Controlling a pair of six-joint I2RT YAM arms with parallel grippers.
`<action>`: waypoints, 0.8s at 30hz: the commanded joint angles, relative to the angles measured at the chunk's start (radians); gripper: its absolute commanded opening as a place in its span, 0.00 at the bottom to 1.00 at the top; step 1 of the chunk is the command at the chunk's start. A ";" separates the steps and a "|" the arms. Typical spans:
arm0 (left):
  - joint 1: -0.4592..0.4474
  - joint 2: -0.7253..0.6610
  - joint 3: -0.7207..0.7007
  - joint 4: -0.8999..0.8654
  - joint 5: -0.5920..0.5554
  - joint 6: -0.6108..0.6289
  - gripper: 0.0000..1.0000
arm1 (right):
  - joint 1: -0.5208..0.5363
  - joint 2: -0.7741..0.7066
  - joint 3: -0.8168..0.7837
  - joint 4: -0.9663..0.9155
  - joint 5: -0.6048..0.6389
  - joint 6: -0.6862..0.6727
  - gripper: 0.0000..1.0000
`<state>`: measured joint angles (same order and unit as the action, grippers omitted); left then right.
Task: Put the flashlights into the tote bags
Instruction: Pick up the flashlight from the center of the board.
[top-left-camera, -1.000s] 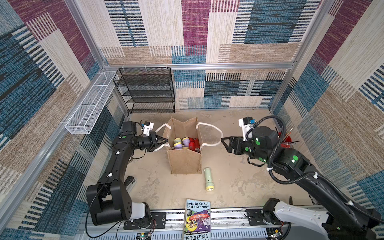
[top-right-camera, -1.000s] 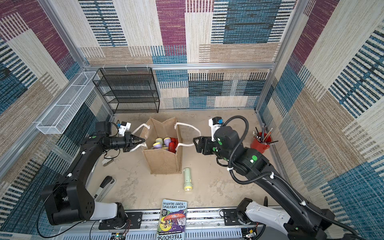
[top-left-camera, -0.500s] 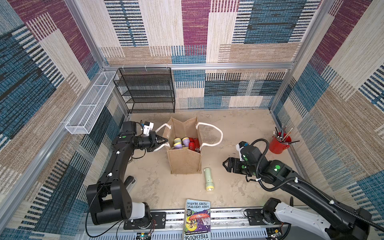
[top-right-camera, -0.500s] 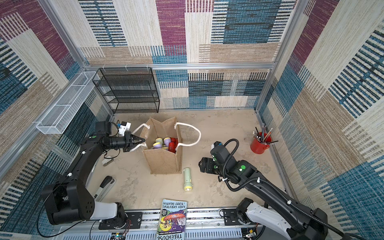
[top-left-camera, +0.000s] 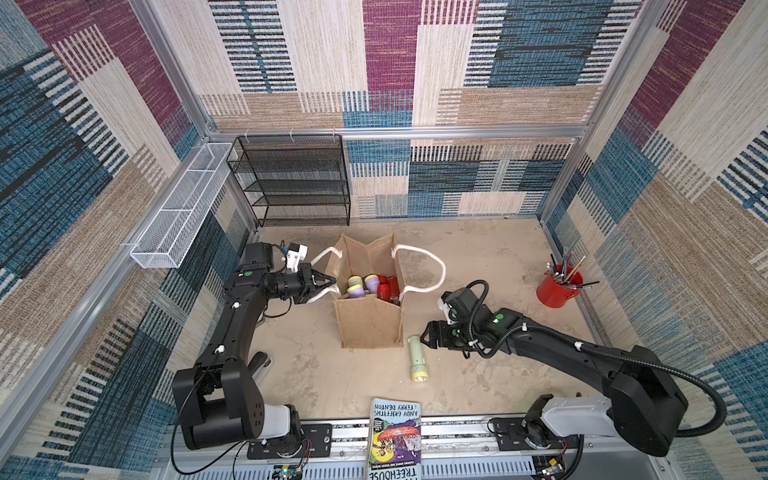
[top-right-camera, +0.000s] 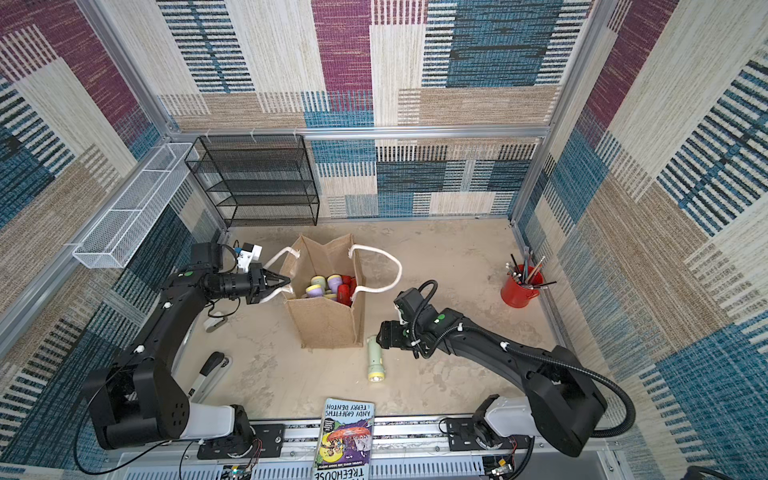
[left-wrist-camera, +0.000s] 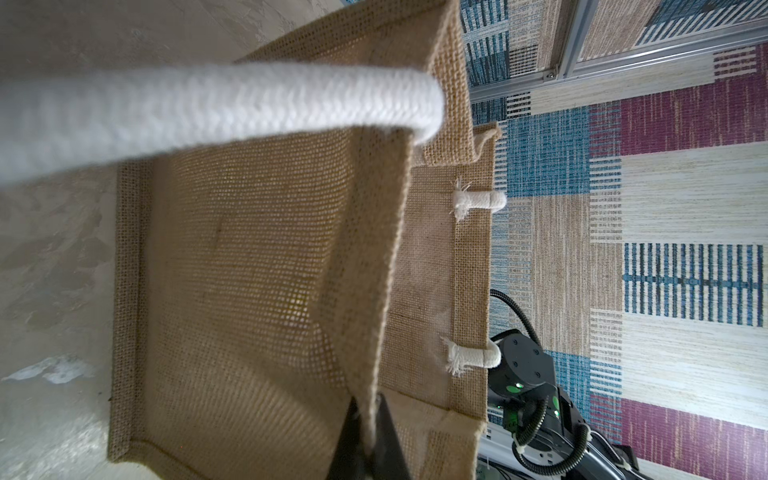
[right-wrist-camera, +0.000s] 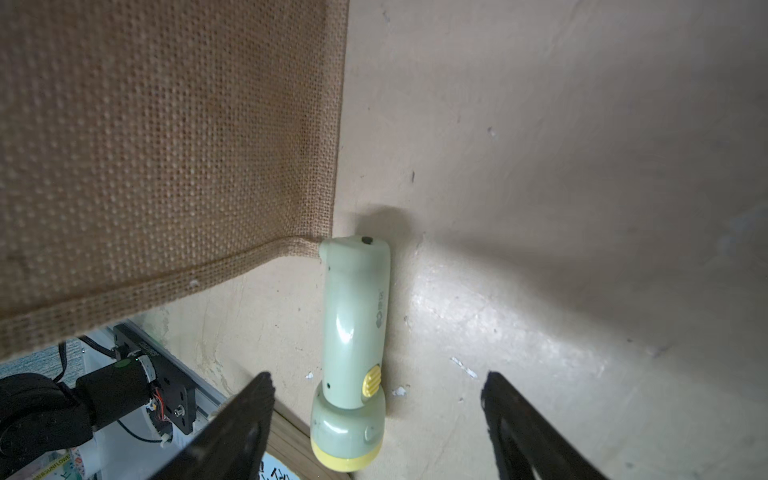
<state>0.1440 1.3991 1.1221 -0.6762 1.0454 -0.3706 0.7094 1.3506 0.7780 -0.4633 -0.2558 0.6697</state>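
The tan burlap tote bag stands upright mid-floor with its mouth open. Lilac, pale green and red flashlights lie inside it. My left gripper is shut on the bag's left rim, below the white rope handle. One pale green flashlight with a yellow head lies on the floor at the bag's front right corner. My right gripper hangs open low beside it, its fingers just right of and above the flashlight's tail end, not touching it.
A red pot of pens and brushes stands at the right wall. A book lies at the front edge, close to the flashlight's head. A black wire rack stands at the back left. A white mesh basket hangs on the left wall.
My right arm has come down and forward from beside the bag's right handle to the green flashlight on the floor. The left arm and the bag have not moved.
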 joint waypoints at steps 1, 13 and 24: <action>0.002 0.003 0.004 0.014 0.005 0.004 0.00 | 0.002 0.048 0.013 0.065 -0.053 -0.034 0.79; 0.002 0.011 0.009 0.004 0.004 0.009 0.00 | 0.079 0.266 0.151 -0.040 0.033 -0.104 0.73; 0.001 0.012 0.010 -0.004 0.005 0.019 0.00 | 0.136 0.398 0.247 -0.140 0.136 -0.093 0.68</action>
<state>0.1440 1.4094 1.1240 -0.6765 1.0500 -0.3637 0.8394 1.7252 1.0206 -0.5655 -0.1722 0.5743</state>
